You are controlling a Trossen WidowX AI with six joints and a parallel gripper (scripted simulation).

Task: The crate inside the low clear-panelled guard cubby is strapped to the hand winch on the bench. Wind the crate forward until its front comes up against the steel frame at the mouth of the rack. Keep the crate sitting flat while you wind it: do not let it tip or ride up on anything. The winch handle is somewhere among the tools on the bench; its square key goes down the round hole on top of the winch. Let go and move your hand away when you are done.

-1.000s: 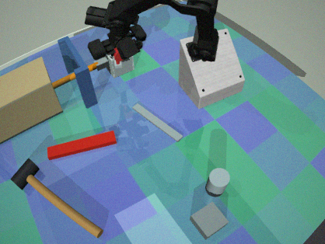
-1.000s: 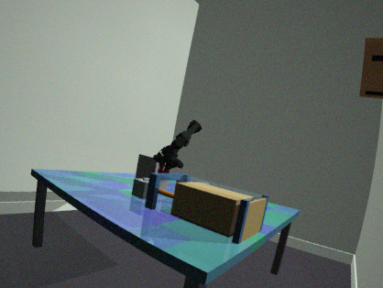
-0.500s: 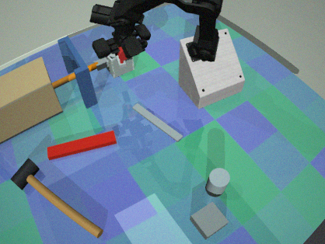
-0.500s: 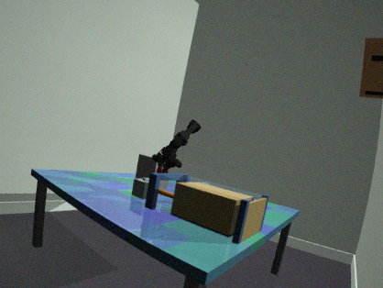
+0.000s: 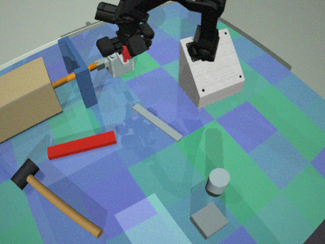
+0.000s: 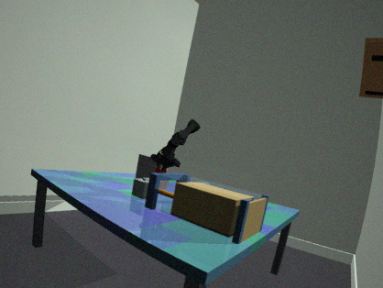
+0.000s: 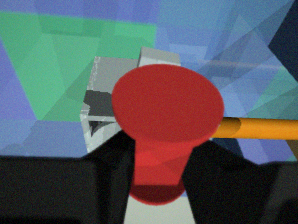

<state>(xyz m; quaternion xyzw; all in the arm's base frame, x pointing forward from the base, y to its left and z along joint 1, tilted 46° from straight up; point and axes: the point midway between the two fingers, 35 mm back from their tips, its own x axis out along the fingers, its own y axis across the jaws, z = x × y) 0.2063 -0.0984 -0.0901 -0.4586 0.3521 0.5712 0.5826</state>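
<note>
End effector [image 5: 125,50] was clamped on the red flared winch handle [image 7: 167,117], turning it round with its key seated in the grey winch block [image 5: 118,65].

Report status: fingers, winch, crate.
Gripper shut on red winch handle, over the winch. Crate flat, short of blue frame, orange strap between. Nothing blocking seen.

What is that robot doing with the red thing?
The robot's gripper is shut on a red winch handle, holding it at the grey winch on the bench. An orange strap runs from the winch through the blue steel frame to the tan crate. In the top view there is a gap between the crate's front and that frame.
</note>
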